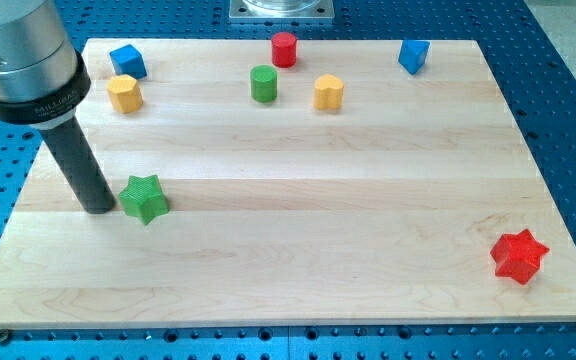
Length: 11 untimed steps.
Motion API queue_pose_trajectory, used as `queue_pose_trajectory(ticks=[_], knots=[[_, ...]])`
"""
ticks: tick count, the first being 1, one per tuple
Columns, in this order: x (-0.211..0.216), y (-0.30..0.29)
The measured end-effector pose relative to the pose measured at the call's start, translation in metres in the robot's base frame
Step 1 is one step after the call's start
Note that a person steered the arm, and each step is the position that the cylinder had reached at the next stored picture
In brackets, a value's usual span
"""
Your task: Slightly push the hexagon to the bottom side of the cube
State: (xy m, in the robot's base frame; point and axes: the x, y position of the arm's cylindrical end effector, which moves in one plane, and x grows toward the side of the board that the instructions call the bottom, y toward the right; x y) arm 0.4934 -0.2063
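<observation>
The yellow hexagon (124, 93) lies near the board's top-left corner, just below the blue cube (127, 61) and close to it. My tip (98, 208) rests on the board at the left, well below both blocks. It is right beside the left side of a green star (144, 198), touching it or nearly so. The rod leans up toward the view's top-left, where the arm's grey body hides the area left of the hexagon and cube.
A green cylinder (263, 83), a red cylinder (284, 48) and a second yellow block (328, 91) stand at the top middle. A blue block (414, 55) is at the top right. A red star (519, 256) sits near the bottom-right corner of the wooden board (318, 290).
</observation>
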Motion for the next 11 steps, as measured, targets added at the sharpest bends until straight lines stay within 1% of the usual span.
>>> queue_pose_trajectory(ticks=[1, 2, 3, 4, 5, 6, 7, 8, 9, 10, 11], knots=[[0.0, 0.001], [-0.021, 0.03], [-0.093, 0.098], [-0.126, 0.087], [-0.139, 0.053], [-0.142, 0.031], [-0.1, -0.022], [-0.119, -0.029], [-0.166, -0.04], [-0.169, -0.05], [-0.195, -0.048]])
